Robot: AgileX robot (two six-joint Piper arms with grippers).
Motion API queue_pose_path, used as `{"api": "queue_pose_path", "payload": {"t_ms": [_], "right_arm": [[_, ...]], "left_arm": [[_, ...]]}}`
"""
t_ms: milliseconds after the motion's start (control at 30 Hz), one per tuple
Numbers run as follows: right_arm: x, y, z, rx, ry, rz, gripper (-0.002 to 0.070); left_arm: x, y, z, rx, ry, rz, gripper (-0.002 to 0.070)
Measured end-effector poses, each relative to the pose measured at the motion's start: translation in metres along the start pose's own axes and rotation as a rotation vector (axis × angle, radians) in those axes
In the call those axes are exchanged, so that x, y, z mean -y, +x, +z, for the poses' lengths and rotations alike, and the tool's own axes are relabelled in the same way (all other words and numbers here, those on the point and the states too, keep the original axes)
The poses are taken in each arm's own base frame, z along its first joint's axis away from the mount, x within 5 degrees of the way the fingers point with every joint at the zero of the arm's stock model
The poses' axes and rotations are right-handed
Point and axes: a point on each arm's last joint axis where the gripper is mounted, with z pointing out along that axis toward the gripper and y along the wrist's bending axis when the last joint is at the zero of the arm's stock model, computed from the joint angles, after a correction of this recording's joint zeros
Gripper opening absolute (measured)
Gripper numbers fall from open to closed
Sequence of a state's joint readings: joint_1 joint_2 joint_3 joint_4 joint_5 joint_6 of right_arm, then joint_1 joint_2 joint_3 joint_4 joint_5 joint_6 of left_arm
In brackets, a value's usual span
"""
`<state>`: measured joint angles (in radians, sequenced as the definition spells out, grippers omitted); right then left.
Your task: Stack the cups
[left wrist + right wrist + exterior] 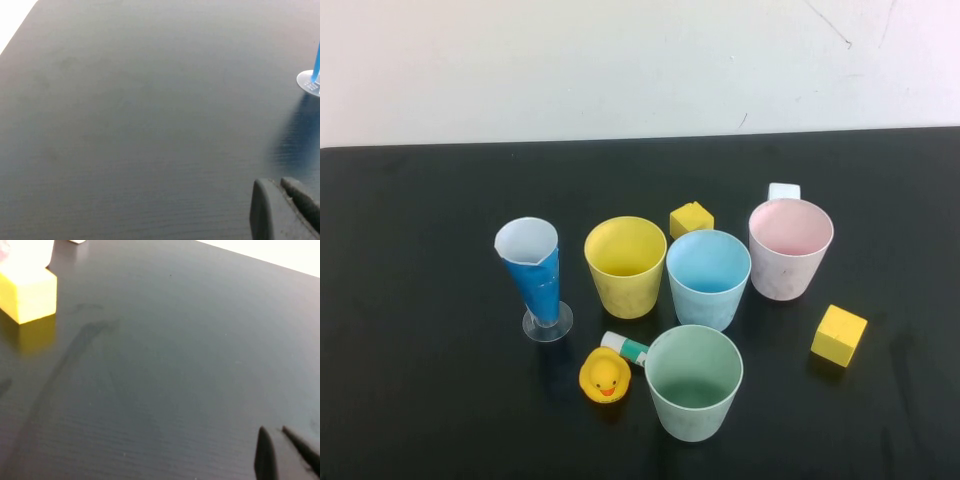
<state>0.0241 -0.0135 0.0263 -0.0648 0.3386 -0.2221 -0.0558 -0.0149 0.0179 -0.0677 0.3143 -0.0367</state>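
Note:
Four cups stand upright and apart on the black table (420, 300) in the high view: yellow (625, 266), light blue (708, 279), pale pink (790, 248) and, nearest, pale green (693, 382). Neither arm shows in that view. In the left wrist view my left gripper (275, 182) is shut on nothing, low over bare table, away from the cups. The right wrist view shows my right gripper (274, 430) shut and empty above bare table, with a sliver of the pink cup (25, 252) far off.
A tall blue-and-white cone glass (535, 275) stands left of the yellow cup; its clear foot (310, 82) shows in the left wrist view. Yellow cubes (691, 218) (839, 334), a rubber duck (604, 377), a small tube (625, 347) and a white block (784, 190) lie among the cups.

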Motion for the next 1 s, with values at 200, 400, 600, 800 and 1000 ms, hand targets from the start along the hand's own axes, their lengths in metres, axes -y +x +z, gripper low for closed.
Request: {"api": "queue_pose_path", "payload": {"t_ms": [200, 400, 600, 800, 1000], "right_arm": [[0.000, 0.000, 0.000, 0.000, -0.002, 0.000, -0.0002], [-0.010, -0.004, -0.001, 0.021, -0.123, 0.436, -0.0003], [-0.020, -0.012, -0.003, 0.020, -0.271, 0.925, -0.0003], [-0.021, -0.013, -0.003, 0.029, -0.281, 0.943, -0.0003], [-0.021, -0.013, -0.003, 0.038, -0.278, 0.890, -0.0003]], "left_arm": [[0.000, 0.000, 0.000, 0.000, 0.000, 0.000, -0.0002], [0.007, -0.003, 0.000, 0.014, 0.083, -0.359, -0.0002], [0.015, -0.011, -0.002, 0.043, 0.214, -0.893, -0.0002], [0.015, -0.013, -0.002, 0.063, 0.222, -0.936, -0.0002], [0.011, -0.019, -0.003, 0.143, 0.212, -0.913, -0.0002]]}}
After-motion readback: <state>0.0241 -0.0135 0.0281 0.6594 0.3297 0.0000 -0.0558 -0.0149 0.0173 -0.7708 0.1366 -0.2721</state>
